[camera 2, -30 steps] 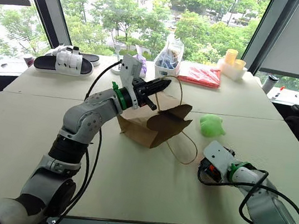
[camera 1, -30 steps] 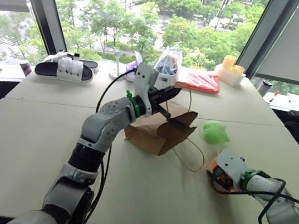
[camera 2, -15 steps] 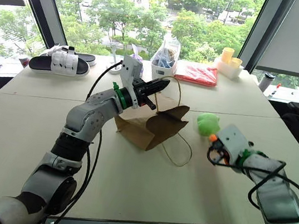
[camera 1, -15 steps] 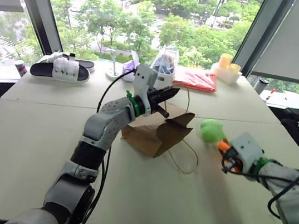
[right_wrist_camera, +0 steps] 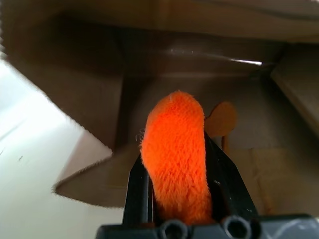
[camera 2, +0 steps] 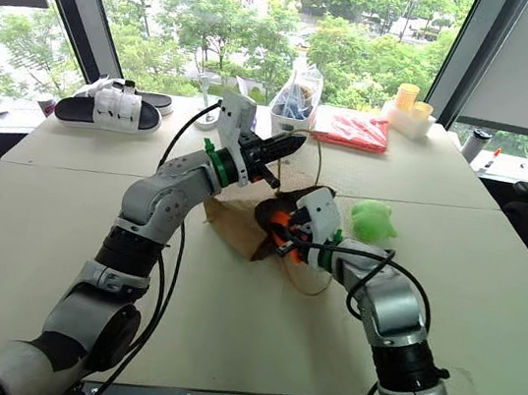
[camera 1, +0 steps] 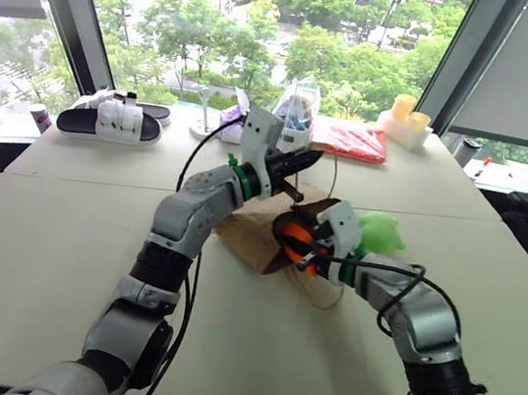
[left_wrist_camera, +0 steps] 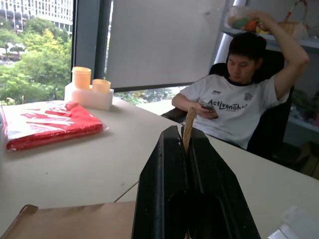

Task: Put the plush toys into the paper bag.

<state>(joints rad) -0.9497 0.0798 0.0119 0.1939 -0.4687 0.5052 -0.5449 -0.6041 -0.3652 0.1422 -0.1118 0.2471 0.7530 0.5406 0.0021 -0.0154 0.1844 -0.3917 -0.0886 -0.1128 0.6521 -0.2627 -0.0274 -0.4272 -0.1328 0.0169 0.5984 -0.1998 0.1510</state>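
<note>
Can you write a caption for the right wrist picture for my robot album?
The right pincer squeezes the orange plush toy at the open mouth of the paper bag.

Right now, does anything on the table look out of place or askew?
Yes. The paper bag does not stand upright: it lies on its side, its mouth held open by the left gripper pulling a string handle. A pair of sandals on the table also looks odd.

Both arms are silver-grey jointed shells with black bands at the joints and a green ring at each wrist, each trailing a looping black cable. The left gripper and right gripper carry white wrist housings and black fingers.
</note>
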